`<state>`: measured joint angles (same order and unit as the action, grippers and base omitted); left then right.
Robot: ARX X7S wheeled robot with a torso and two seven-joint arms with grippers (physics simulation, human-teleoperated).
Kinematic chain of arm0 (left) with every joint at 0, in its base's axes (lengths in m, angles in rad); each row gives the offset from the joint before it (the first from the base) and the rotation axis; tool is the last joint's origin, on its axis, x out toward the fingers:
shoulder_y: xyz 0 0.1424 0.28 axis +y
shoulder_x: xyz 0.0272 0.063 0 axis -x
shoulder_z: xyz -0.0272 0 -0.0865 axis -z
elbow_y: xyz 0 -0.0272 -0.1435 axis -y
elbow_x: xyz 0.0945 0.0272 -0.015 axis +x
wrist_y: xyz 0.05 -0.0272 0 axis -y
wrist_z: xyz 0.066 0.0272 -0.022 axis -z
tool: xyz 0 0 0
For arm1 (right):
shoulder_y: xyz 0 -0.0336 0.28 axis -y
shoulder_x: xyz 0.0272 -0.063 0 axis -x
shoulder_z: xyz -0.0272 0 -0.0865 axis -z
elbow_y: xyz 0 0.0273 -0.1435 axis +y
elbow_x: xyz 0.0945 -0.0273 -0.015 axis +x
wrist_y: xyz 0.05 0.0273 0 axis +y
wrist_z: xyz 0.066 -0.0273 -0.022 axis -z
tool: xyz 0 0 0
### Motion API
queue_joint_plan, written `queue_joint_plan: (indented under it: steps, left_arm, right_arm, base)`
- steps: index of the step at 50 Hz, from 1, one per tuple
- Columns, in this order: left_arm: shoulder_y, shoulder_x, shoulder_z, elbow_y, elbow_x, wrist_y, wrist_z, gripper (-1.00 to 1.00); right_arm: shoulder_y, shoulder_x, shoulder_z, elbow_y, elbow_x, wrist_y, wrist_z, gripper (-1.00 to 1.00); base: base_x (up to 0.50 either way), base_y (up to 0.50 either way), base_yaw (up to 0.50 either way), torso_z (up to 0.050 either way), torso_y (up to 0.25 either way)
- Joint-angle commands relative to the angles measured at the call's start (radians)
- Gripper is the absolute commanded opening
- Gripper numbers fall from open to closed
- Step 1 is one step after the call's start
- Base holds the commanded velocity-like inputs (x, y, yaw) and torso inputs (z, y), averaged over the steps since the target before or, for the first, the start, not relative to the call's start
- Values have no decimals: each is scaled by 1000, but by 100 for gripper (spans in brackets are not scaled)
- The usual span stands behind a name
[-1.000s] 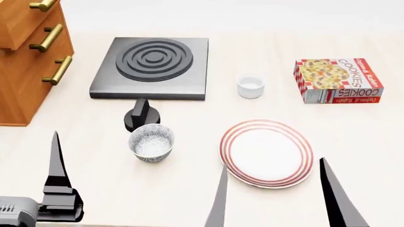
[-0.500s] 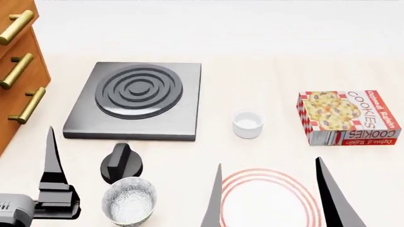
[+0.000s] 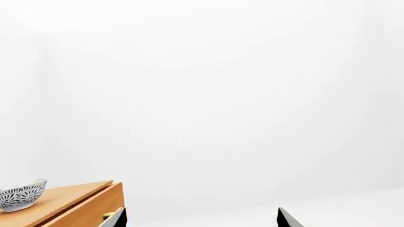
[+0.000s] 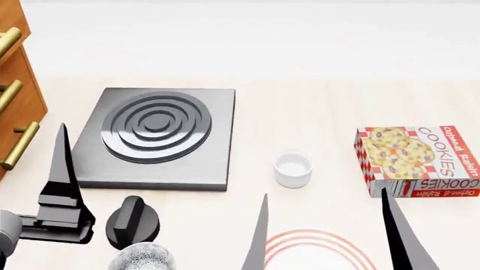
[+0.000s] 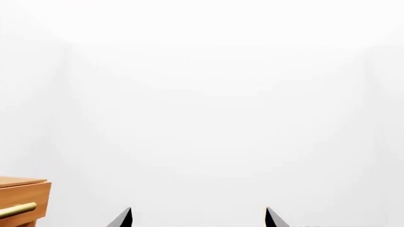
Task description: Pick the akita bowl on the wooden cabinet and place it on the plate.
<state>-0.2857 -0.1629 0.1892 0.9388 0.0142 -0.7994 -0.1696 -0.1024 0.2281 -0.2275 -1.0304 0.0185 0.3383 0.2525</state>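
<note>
The akita bowl (image 3: 19, 194) rests upright on the wooden cabinet (image 3: 75, 203) top, while two dark left gripper (image 3: 198, 218) fingertips stand apart, empty.

The plate (image 4: 318, 251), between the right gripper's (image 4: 330, 236) spread fingers, is cut by the head view's lower edge. A patterned bowl (image 4: 143, 257) beside the left gripper (image 4: 64, 185) is likewise cropped. The wooden cabinet (image 4: 15, 107) runs off-frame.

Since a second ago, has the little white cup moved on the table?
No. The white cup sits between the stove plate and the cookie box just as before; only the head view itself shifted.
</note>
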Motion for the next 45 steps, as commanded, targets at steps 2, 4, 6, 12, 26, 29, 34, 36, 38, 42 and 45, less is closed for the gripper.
queue_joint_plan:
  steps: [2,4,6,12,26,29,34,36,38,42,45]
  left_arm:
    - [-146,2,-49,34,-92,-71,80,100]
    - [-164,-3,-46,32,-95,-94,82,100]
    - [-180,-5,-45,40,-101,-128,86,100]
    - [-205,-14,-37,64,-101,-161,79,100]
    - [-178,-32,-11,64,-98,-133,63,100]
    - [-177,-33,-10,64,-100,-131,61,100]
    - [-174,-36,-9,63,-102,-128,57,100]
    - [-173,-38,-9,64,-103,-129,55,100]
    - [-172,-38,-9,64,-105,-128,54,100]
    - [-171,-40,-9,64,-108,-127,51,100]
    - [-171,-41,-12,63,-112,-127,50,100]
  right_arm:
    - [5,-1,11,-3,-8,6,31,100]
    - [3,1,8,-4,-15,3,34,100]
    - [2,2,10,-6,-19,0,38,100]
    - [-2,6,5,-12,-44,-8,46,100]
    - [1,8,-11,-4,-85,-6,50,100]
    - [0,9,-10,-4,-82,-8,49,100]
    - [-2,9,-9,-4,-78,-10,48,100]
    - [-2,9,-9,-6,-77,-11,47,100]
    - [-3,10,-7,-5,-74,-11,47,100]
    - [-3,10,-6,-5,-71,-12,46,100]
    - [-1,9,-1,-4,-65,-9,47,100]
  base:
    - [0,0,0,0,0]
    - [0,0,0,0,0]
    - [0,0,0,0,0]
    - [0,74,0,0,0]
    - [0,499,0,0,0]
    - [0,500,0,0,0]
    - [0,500,0,0,0]
    - [0,500,0,0,0]
    - [0,500,0,0,0]
    - [0,500,0,0,0]
    - [0,500,0,0,0]
